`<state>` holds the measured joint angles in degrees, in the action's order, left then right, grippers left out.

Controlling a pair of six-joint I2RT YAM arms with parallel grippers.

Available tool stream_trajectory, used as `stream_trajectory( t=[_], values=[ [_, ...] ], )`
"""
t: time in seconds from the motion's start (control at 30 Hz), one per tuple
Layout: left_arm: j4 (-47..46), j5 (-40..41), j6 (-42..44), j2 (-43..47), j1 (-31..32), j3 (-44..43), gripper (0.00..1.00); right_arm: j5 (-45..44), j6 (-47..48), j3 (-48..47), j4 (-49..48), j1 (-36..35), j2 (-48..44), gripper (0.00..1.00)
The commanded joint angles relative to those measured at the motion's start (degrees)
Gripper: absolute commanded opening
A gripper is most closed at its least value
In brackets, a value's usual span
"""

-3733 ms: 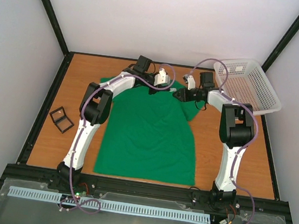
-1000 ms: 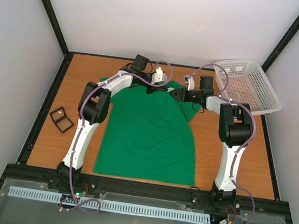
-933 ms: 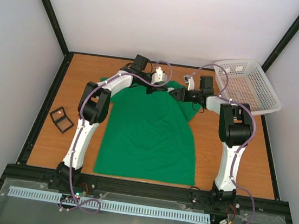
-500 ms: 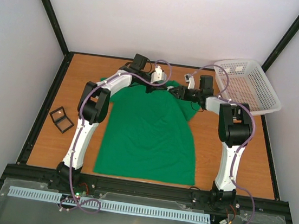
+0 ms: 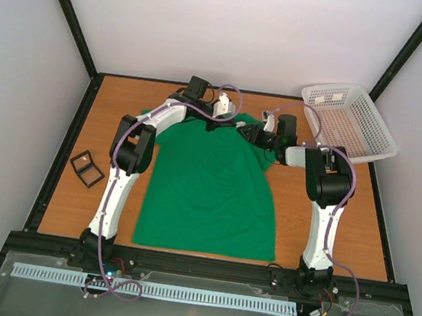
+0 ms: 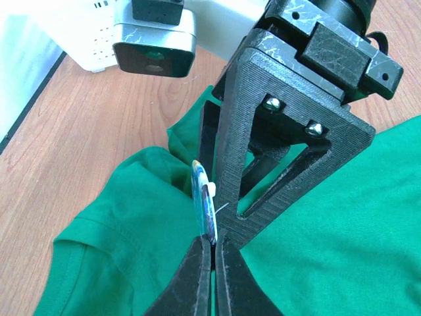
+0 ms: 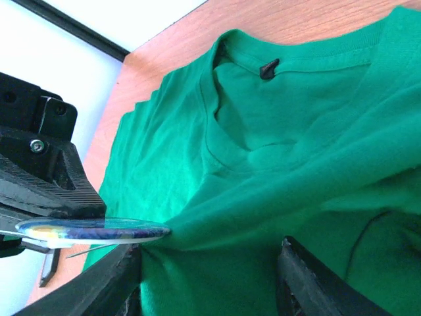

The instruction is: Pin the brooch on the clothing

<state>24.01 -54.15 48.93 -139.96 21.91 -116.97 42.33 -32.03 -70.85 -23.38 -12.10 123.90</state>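
The bright green T-shirt (image 5: 211,189) lies flat on the table, collar at the far end, its dark label (image 7: 268,68) showing. My left gripper (image 5: 217,123) is over the collar area, shut on the lower edge of the small round brooch (image 6: 204,201), which stands edge-on with a thin pin. In the right wrist view the brooch (image 7: 92,230) touches a raised fold of shirt. My right gripper (image 5: 248,132) is right beside it, open, its fingers (image 7: 309,280) straddling that fold. Its black finger frame (image 6: 283,151) stands just behind the brooch.
A small black square-framed case (image 5: 86,167) lies on the table's left side. A white plastic basket (image 5: 348,119) stands at the back right corner. Black frame rails edge the wooden table (image 5: 270,219).
My right gripper has turned and opened a little, still close beside the left gripper and brooch. The left gripper has shifted only slightly at the collar.
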Motion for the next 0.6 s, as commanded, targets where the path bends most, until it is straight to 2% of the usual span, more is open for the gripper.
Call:
stream_trajectory(
  t=[0.0, 0.23, 0.57],
  values=[
    [1.39, -4.28, -0.31, 2.64, 0.47, -1.6, 0.01, -7.82, -7.7, 1.93, -10.24, 0.37, -2.16, 0.52],
    [1.61, -4.86, -0.28, 2.54, 0.51, -1.53, 0.01, -7.28, -10.56, 2.2, -15.33, 0.34, -2.13, 0.54],
    [5.08, -0.67, 3.51, 2.14, 1.64, -1.97, 0.01, -3.96, -13.39, -2.07, -9.37, 0.58, -1.29, 0.53]
  ],
)
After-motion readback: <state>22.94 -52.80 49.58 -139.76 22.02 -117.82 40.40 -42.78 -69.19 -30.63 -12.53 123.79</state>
